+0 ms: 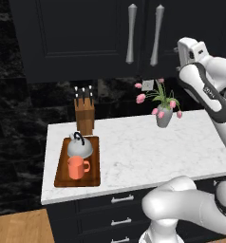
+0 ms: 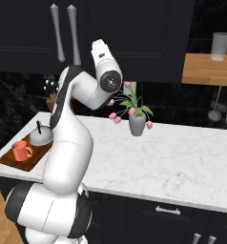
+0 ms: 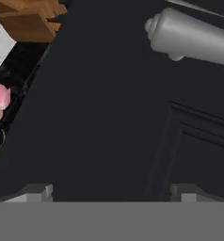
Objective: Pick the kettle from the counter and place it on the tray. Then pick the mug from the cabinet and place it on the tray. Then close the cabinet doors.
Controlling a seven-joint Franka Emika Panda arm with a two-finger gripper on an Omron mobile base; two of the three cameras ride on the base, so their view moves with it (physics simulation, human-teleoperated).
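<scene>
The two-finger gripper (image 3: 111, 190) has its light grey tips spread wide with nothing between them, close up against a black panelled cabinet door (image 3: 109, 117). The end of that door's silver-grey bar handle (image 3: 191, 37) lies just beyond the tips.

Both tall black panelled cabinet doors (image 1: 81, 38) of the black upper wall cabinet (image 2: 149, 38) are shut flush, their two vertical bar handles (image 1: 131, 33) side by side.

Taking the grey vase of pink tulips (image 1: 163, 114) as the landmark: it stands on the white marble-look counter (image 1: 148, 152), below the handles. Well to its left lies the flat reddish-brown wooden tray (image 1: 62, 175) with a raised rim. On it sit the squat silver-grey dome kettle (image 1: 80, 147), with black arched handle and knob, and, just in front, the plain orange mug (image 1: 77, 168), its loop handle towards the vase. An upright wooden knife block (image 1: 85, 116) stands behind the tray.
</scene>
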